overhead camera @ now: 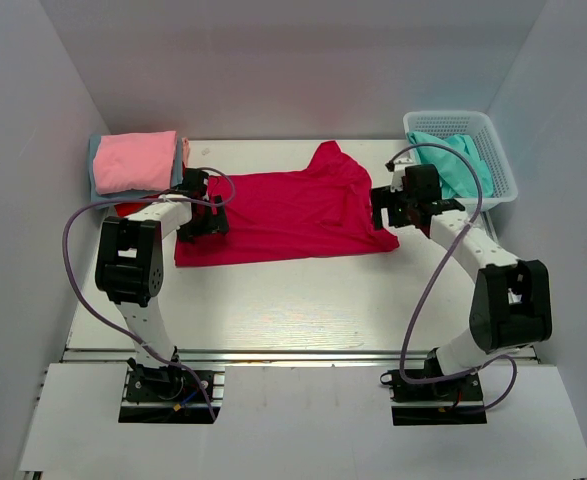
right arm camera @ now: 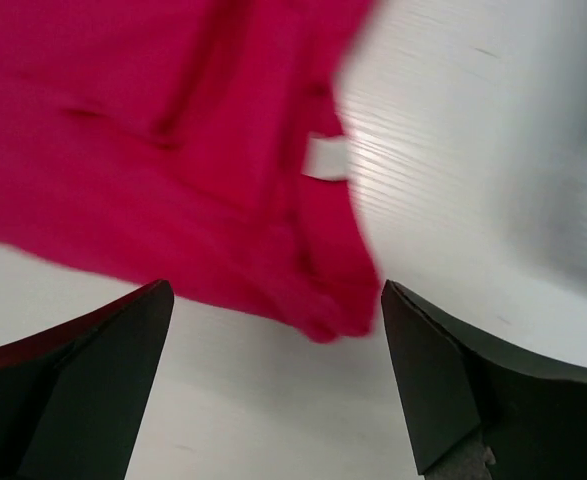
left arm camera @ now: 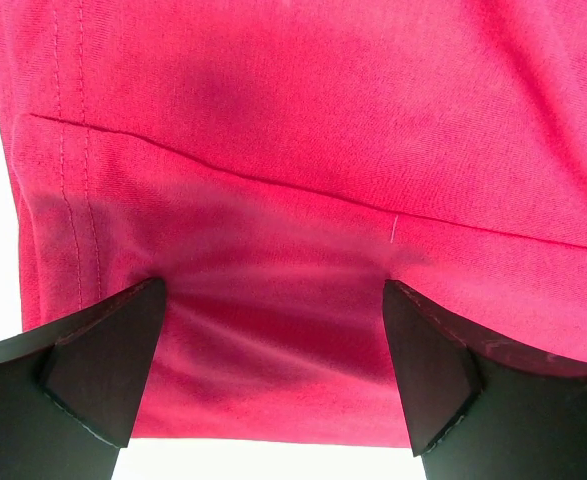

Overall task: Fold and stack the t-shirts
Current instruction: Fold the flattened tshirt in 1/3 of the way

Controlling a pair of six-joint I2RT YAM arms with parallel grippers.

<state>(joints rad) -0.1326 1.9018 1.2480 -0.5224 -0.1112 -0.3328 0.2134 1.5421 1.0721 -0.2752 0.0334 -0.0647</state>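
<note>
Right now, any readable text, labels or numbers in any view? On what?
No readable text in any view.
The white tag on the crimson shirt: too blurred to read in the right wrist view, and not visible from the top.
The basket: no marking visible.

Table [overhead camera: 303,300] open near side — basket [overhead camera: 451,117] crowds far right, pink stack [overhead camera: 133,160] far left.

Spread t-shirt [overhead camera: 293,212] between stack [overhead camera: 135,160], left, and basket [overhead camera: 448,122], right
</note>
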